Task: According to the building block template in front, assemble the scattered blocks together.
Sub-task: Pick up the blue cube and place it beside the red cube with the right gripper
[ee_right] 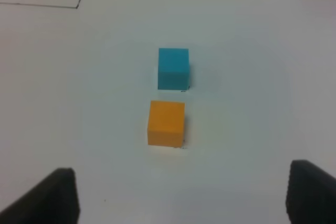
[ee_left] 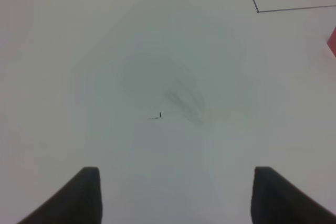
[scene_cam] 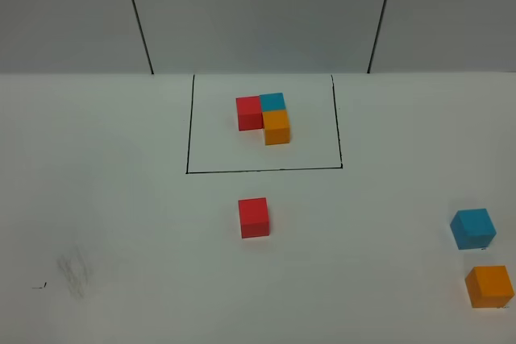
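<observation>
On the table (scene_cam: 121, 215), nothing is assembled yet: the building block template (scene_cam: 264, 117) sits inside its outline (scene_cam: 266, 171); the red block (scene_cam: 253, 217) lies just outside it, the blue block (scene_cam: 472, 228) and orange block (scene_cam: 488, 286) well off to the right; left gripper (ee_left: 176, 171) and right gripper (ee_right: 184, 169) hang empty, jaws apart.

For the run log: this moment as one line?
phase: nothing assembled | left gripper: open, empty | right gripper: open, empty | red cube: alone, near template | blue cube, orange cube: apart, far right
</observation>
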